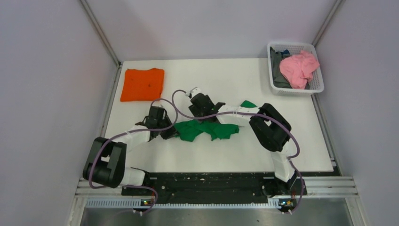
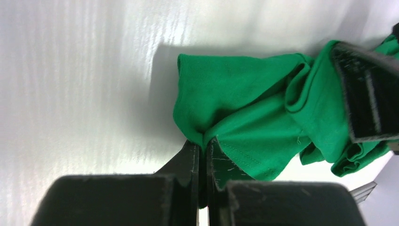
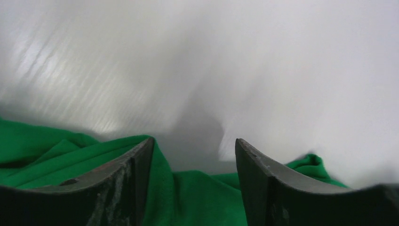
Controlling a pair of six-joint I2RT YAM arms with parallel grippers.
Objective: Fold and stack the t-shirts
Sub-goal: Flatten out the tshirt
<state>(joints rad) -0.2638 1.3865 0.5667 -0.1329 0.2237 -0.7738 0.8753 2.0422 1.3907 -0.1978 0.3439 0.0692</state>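
White table (image 1: 282, 155) between grey walls (image 1: 47, 70) holds green t-shirt (image 1: 202, 129) and orange t-shirt (image 1: 142, 84).

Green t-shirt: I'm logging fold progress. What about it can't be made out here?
Top external: the right arm covers part of the green t-shirt; its outline is unclear.
Left wrist: the left gripper hides the pinched fold; the frame edge cuts the cloth.
Right wrist: blurred; the open right gripper hides cloth below.

Blk/wht arms (image 1: 270, 127) w/ purple cables (image 1: 172, 98)
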